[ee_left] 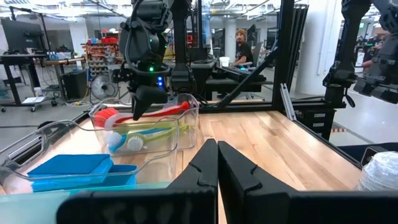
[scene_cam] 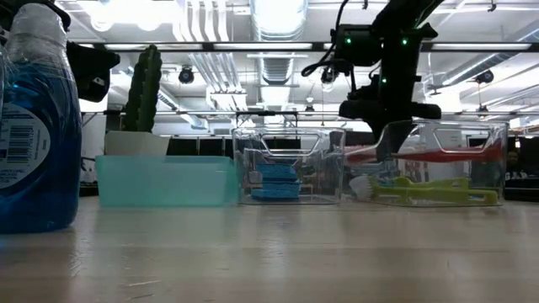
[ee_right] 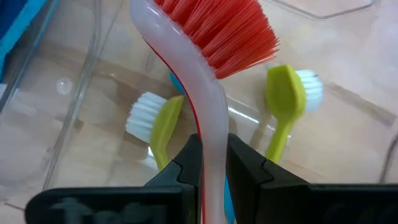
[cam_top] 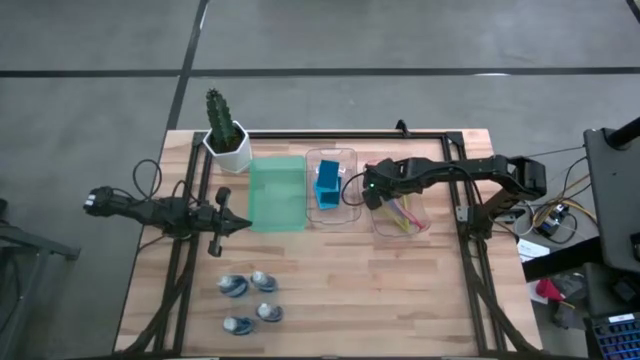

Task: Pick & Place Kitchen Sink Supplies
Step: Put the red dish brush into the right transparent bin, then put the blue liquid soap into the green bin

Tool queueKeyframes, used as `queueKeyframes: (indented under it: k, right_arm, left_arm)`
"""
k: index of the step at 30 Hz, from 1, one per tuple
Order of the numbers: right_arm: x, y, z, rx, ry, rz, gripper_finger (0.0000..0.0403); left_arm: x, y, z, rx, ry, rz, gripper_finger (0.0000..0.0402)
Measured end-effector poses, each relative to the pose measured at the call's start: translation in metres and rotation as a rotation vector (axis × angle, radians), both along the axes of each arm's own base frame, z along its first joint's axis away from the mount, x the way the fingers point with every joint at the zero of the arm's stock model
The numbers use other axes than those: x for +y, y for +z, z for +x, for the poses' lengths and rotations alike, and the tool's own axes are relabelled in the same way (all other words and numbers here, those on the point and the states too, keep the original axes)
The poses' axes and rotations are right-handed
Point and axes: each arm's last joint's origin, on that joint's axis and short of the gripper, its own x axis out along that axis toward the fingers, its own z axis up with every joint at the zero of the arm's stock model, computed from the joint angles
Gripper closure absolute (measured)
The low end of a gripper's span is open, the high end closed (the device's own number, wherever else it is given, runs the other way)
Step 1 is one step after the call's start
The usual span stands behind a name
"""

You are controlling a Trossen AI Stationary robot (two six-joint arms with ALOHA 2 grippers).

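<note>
one brush in play: the right gripper (ee_right: 209, 163) pinches the pink long-handled brush (ee_right: 211, 74) by its handle, fingers nearly shut on it, held lengthwise just above the clear tray (cam_top: 418, 226) with the other brushes. far off, the left gripper (cam_top: 222, 222) sits fully shut, empty, near the green tray (cam_top: 275, 195).

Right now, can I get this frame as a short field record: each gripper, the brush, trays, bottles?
right gripper: shut on pink brush, over the right clear tray
left gripper: shut, empty, by the green tray
brushes in right tray: yellow-green brushes
middle clear tray: blue sponges
bottles: four, on table
</note>
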Motion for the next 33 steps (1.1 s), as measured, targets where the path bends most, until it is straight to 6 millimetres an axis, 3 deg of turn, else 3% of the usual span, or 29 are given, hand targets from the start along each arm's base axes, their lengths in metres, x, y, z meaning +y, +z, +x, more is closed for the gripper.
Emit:
queueKeyframes:
  k: [16, 24, 33]
  right_arm:
    - [-0.001, -0.013, -0.002, -0.030, 0.014, 0.043, 0.0359]
    - [-0.001, -0.014, -0.002, -0.032, 0.036, 0.043, 0.0308]
    - [-0.002, 0.001, 0.008, -0.079, 0.088, 0.053, 0.0254]
  left_arm:
    - [0.000, 0.000, 0.000, 0.000, 0.000, 0.000, 0.0399]
    - [0.000, 0.000, 0.000, 0.000, 0.000, 0.000, 0.0399]
    - [0.000, 0.000, 0.000, 0.000, 0.000, 0.000, 0.0399]
